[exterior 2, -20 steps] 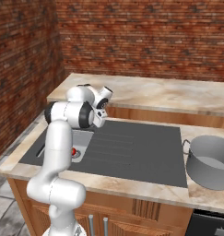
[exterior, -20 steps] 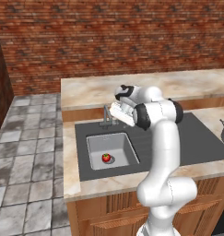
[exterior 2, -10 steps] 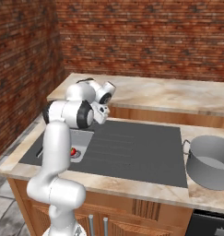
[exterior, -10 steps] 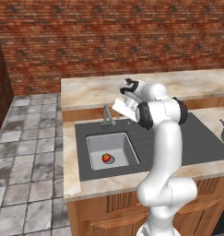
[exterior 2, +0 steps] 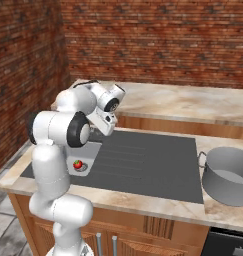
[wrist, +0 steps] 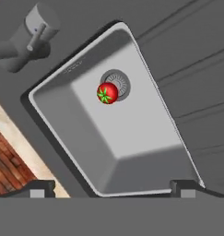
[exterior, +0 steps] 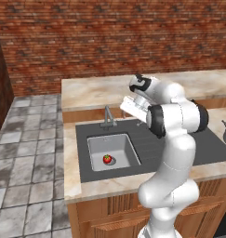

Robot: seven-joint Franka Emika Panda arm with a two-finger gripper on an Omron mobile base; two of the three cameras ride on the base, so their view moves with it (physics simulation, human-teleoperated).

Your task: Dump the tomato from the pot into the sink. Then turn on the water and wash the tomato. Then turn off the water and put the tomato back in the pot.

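While the end effector (wrist: pixel 112 188) gapes wide, empty, a glossy round tomato (wrist: pixel 107 93) touches the ringed drain (wrist: pixel 118 83)

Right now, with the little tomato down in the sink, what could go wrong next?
The tomato sits right at the drain. It is round, so a push from the claw, which is open with its tips wide apart, might roll it away across the sink. The faucet stands close beside the basin, so the arm could bump it when reaching down. The pot waits far along the counter, a long carry in which a weak grip may drop the tomato.
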